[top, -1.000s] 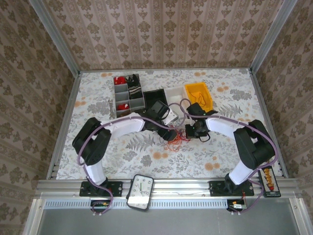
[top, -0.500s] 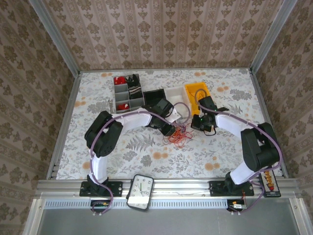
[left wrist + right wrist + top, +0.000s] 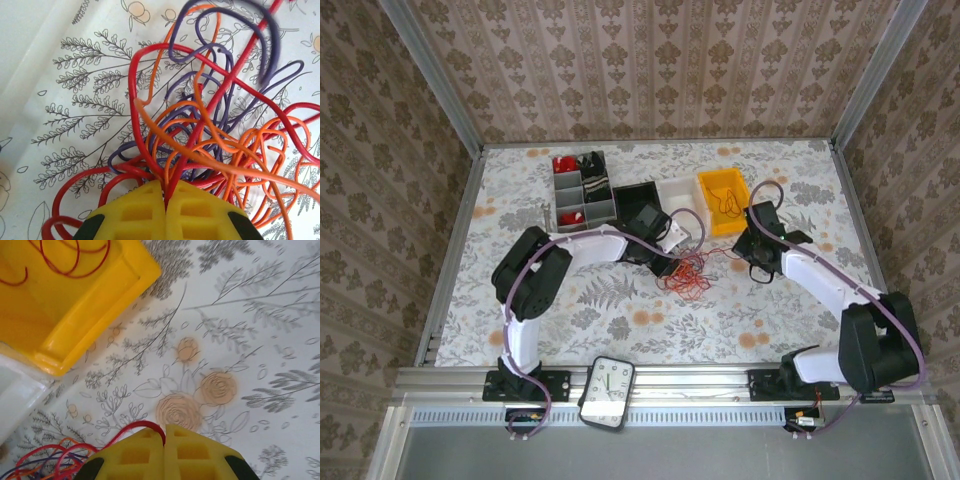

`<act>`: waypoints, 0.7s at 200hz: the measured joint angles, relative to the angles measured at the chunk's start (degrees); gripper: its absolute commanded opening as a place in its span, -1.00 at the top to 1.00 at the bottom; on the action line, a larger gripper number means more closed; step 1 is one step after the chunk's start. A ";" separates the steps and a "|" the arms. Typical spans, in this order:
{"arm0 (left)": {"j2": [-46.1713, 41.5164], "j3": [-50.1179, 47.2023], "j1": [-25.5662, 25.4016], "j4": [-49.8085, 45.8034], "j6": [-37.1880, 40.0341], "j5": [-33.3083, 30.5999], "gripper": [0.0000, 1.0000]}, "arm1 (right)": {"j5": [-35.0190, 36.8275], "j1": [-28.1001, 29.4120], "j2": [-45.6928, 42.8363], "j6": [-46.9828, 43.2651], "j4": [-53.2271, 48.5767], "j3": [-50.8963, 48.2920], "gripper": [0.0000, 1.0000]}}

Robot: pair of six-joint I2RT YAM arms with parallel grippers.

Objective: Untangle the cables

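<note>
Near the yellow bin (image 3: 95, 325), the tangled cables (image 3: 685, 272) are pinched by the left gripper (image 3: 165, 195), and one red strand (image 3: 135, 426) is clamped by the right gripper (image 3: 165, 432).

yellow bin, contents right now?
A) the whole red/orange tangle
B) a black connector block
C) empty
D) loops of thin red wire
D: the right wrist view shows thin red wire looping across the floor of the yellow bin, while the main tangle lies outside it.
</note>
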 measured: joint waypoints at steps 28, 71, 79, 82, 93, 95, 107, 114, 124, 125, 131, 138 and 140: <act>-1.11 -1.64 -0.04 5.05 -0.59 0.87 1.00 | -0.15 -3.08 -1.97 -0.28 -2.67 -0.02 1.00; -3.45 -4.50 1.51 3.72 -0.90 -1.53 1.00 | 4.85 -12.85 -6.97 -1.18 -4.24 -0.20 1.00; -3.45 -5.60 2.58 1.70 -0.85 -2.89 1.00 | 7.08 -14.93 -7.85 -1.57 -4.22 -0.22 1.00; -3.43 -5.92 2.91 0.96 -0.85 -3.30 1.00 | 7.67 -15.39 -8.09 -1.66 -4.24 -0.20 1.00; -3.54 -6.49 4.07 0.02 -0.81 -3.32 1.00 | 9.01 -15.98 -8.63 -2.32 -3.98 -0.20 1.00; -3.61 -6.45 4.09 -0.26 -0.81 -3.82 1.00 | 9.11 -15.98 -8.66 -2.40 -3.93 -0.20 1.00; -3.93 -6.45 4.28 -1.16 -0.76 -4.74 1.00 | 9.29 -15.87 -8.68 -2.95 -3.50 -0.20 1.00; -4.00 -6.45 4.28 -1.27 -0.74 -4.96 1.00 | 9.31 -15.85 -8.68 -3.37 -3.32 -0.20 1.00; -4.22 -6.43 4.17 -1.53 -0.63 -5.38 1.00 | 9.29 -15.87 -8.70 -3.72 -3.04 -0.20 1.00; -4.24 -6.43 4.15 -1.57 -0.63 -5.44 1.00 | 9.31 -15.87 -8.70 -3.69 -3.02 -0.20 1.00; -4.42 -6.43 4.09 -1.99 -0.59 -5.57 1.00 | 9.29 -15.87 -8.70 -3.80 -2.75 -0.20 1.00; -4.63 -6.43 4.07 -2.51 -0.57 -5.77 0.99 | 9.27 -15.87 -8.74 -3.98 -2.27 -0.22 1.00; -4.70 -6.43 4.02 -2.71 -0.57 -5.79 0.97 | 9.27 -15.87 -8.76 -4.07 -2.10 -0.22 1.00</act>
